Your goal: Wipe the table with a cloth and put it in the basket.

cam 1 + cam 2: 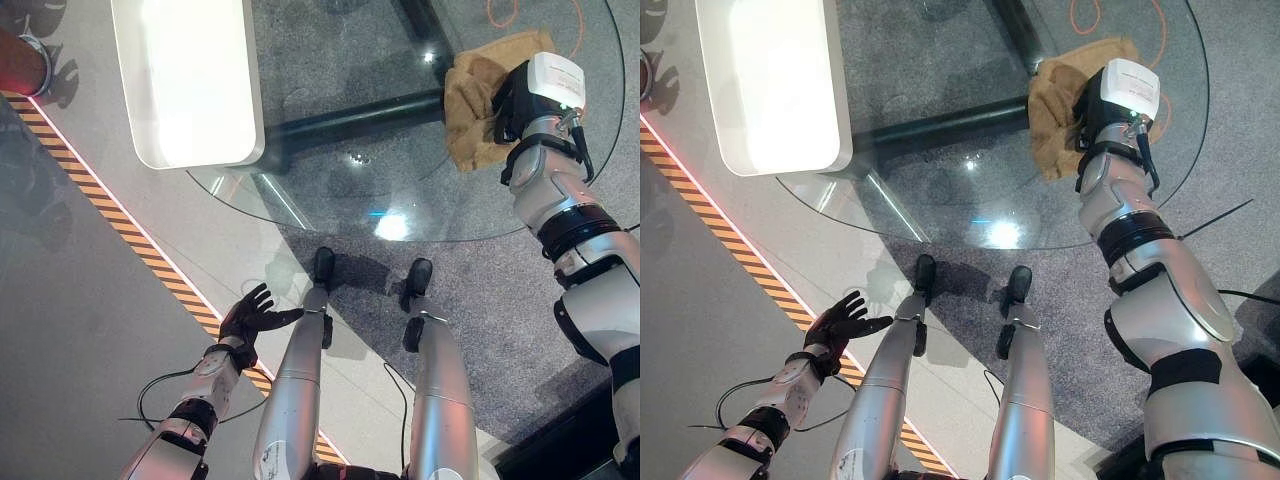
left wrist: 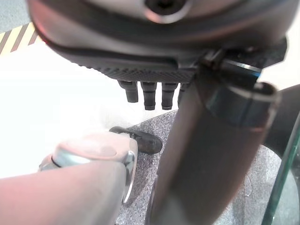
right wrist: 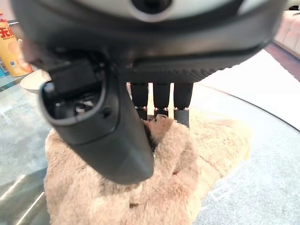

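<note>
A tan fluffy cloth [image 1: 468, 105] lies bunched on the far right part of the round glass table [image 1: 350, 195]. My right hand [image 1: 510, 100] rests on top of it. In the right wrist view the fingers [image 3: 161, 101] press down into the cloth [image 3: 220, 140] and the thumb [image 3: 108, 136] closes against them, with a fold of cloth pinched between. My left hand [image 1: 250, 318] hangs low beside the table's near edge, over the floor, fingers spread and holding nothing; its palm [image 2: 140, 65] fills the left wrist view.
A long white open tub [image 1: 190, 80] lies at the table's far left. A yellow can [image 3: 11, 47] and a white bowl [image 3: 35, 79] stand on the glass beyond the cloth. Yellow-black striped tape [image 1: 120, 225] crosses the floor on the left.
</note>
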